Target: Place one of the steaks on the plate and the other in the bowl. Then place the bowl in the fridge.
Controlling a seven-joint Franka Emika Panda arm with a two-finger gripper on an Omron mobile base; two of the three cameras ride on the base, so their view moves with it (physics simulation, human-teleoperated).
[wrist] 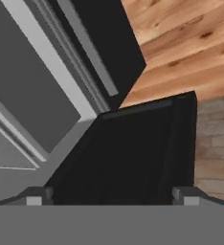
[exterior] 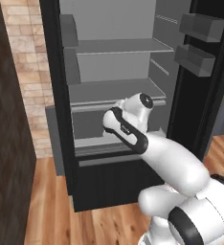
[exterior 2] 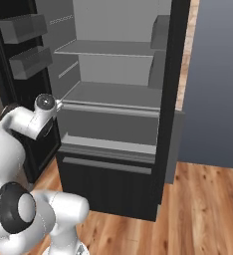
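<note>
In the hand view the jaws stand wide apart, their two light grey fingertips [wrist: 35,197] rising at the lower corners with nothing between them. Beyond them lies a black edge of the fridge [wrist: 128,158], with its grey interior panels to the left and the wooden floor [wrist: 181,43] and a strip of brick wall [wrist: 214,143] to the right.

In the left base view the white arm [exterior: 176,160] rises from the lower right, bends at a dark-banded elbow and reaches forward into the fridge at the height of the lower grey compartment, its wrist joint turned toward the camera. In the right base view the same wrist [exterior 2: 45,103] sits at the left front edge of the open cabinet, just beside the middle shelf [exterior 2: 113,94].

The fridge is tall and black and stands open. Its grey shelves are bare, with plenty of free room above each one. The door bins [exterior: 195,57] hang on the two opened doors, to the left and right in the left base view. A black bottom drawer front [exterior 2: 108,184] closes off the base. Wooden floor spreads around it, a brick wall [exterior: 30,72] stands to its left.
</note>
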